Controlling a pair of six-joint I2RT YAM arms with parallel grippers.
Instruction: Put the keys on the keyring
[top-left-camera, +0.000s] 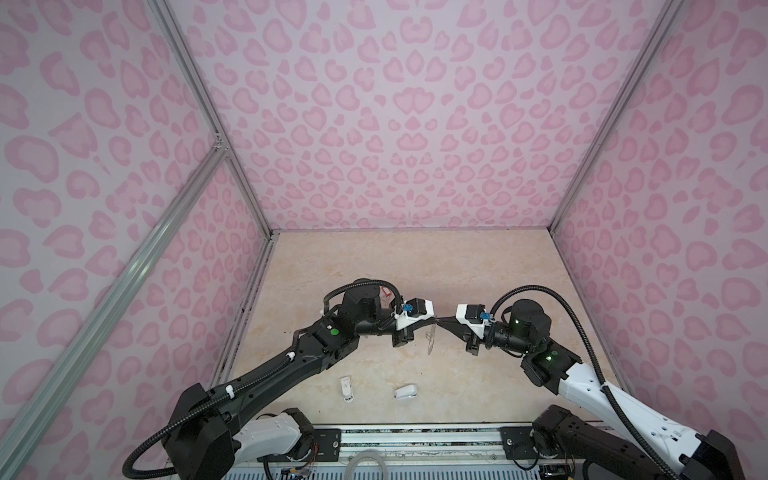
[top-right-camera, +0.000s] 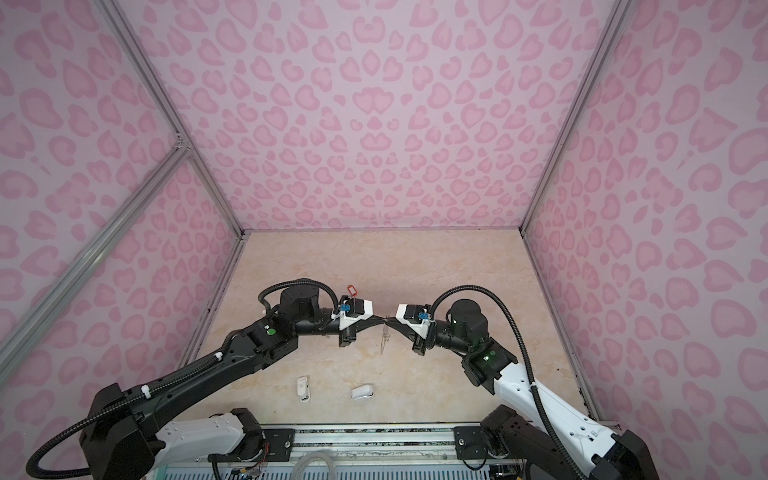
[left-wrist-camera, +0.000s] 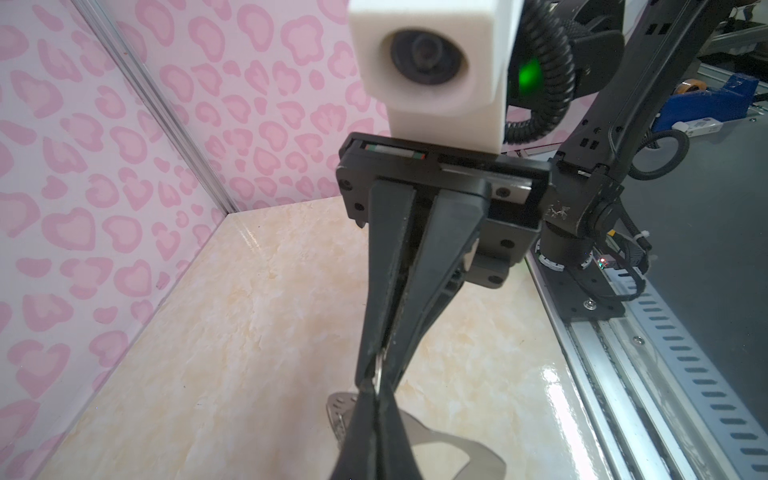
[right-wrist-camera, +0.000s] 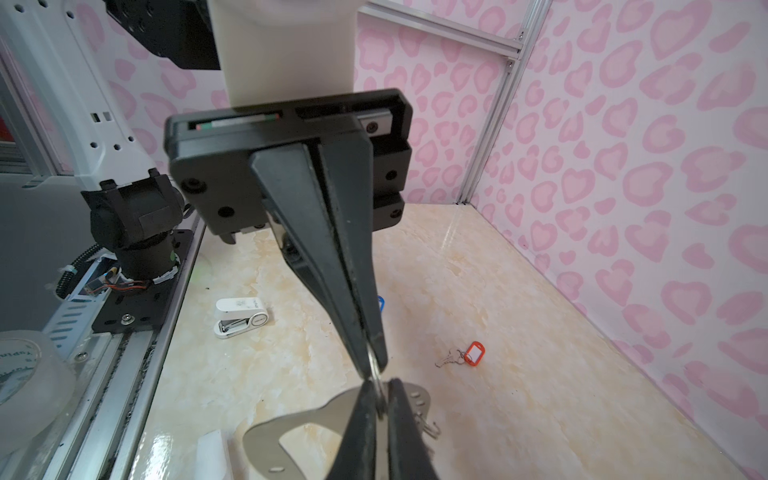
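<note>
In both top views my left gripper (top-left-camera: 436, 319) and right gripper (top-left-camera: 444, 319) meet tip to tip above the middle of the table. Both are shut on one small wire ring (right-wrist-camera: 373, 363) of the keyring. Its grey plate (top-left-camera: 430, 338) hangs edge-on below the tips, and its oval cutout shows in both wrist views (left-wrist-camera: 461, 446) (right-wrist-camera: 291, 419). One of the keys, the one with the orange-red tag (right-wrist-camera: 473, 353), lies on the table behind the left wrist (top-right-camera: 352, 289). A bit of blue tag (right-wrist-camera: 380, 303) shows behind the left fingers; its key is hidden.
Two small white plastic objects (top-left-camera: 347, 388) (top-left-camera: 406, 392) lie near the table's front edge. Pink patterned walls close in the table at the left, back and right. A metal rail (top-left-camera: 415, 436) with the arm bases runs along the front.
</note>
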